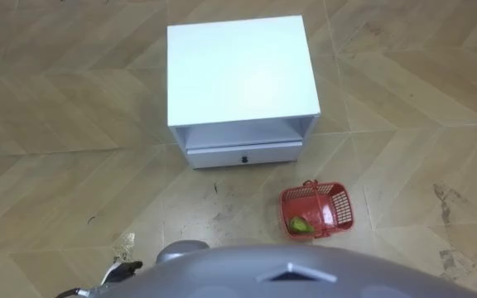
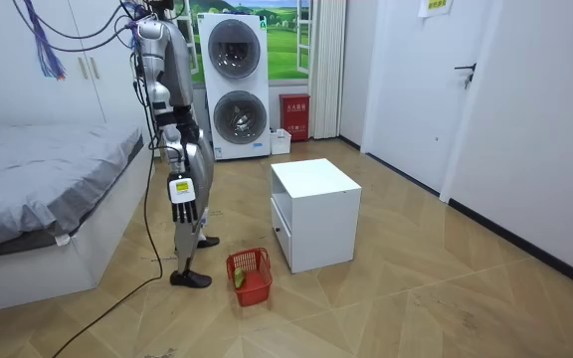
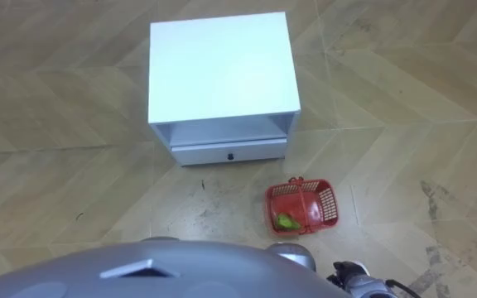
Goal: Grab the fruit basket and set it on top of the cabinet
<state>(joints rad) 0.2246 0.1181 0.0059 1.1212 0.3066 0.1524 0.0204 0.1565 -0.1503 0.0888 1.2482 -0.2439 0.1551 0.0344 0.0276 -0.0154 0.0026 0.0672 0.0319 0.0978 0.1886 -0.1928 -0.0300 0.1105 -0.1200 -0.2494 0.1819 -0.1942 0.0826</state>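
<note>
The robot stands upright on the wooden floor [image 1: 56,124], between the bed [image 2: 38,169] and a low white cabinet [image 1: 240,70], with its front turned to the cabinet. Behind it, by the far wall, two washing machines [image 2: 235,85] stand one on the other.

The red basket [image 1: 317,211] is on the floor, not in any hand. It stands in front of the robot and a little to its right, near the cabinet's front corner but apart from it. The handle seems to cross over the middle of the basket, from the cabinet's side to the robot's side. Inside lies a green fruit [image 1: 299,223], in the corner nearest to the robot. The cabinet has an open shelf and, under it, a closed drawer [image 1: 243,155] with a small dark knob.

The right hand [image 2: 183,211] hangs at the robot's side, on the side toward the room camera, well above the basket. Its fingers point down, loose and rather straight, and they hold nothing. Of the left hand [image 1: 127,267] a small dark part shows at the lower left of the left eye view, beside the chest. I cannot tell how its fingers are.
</note>
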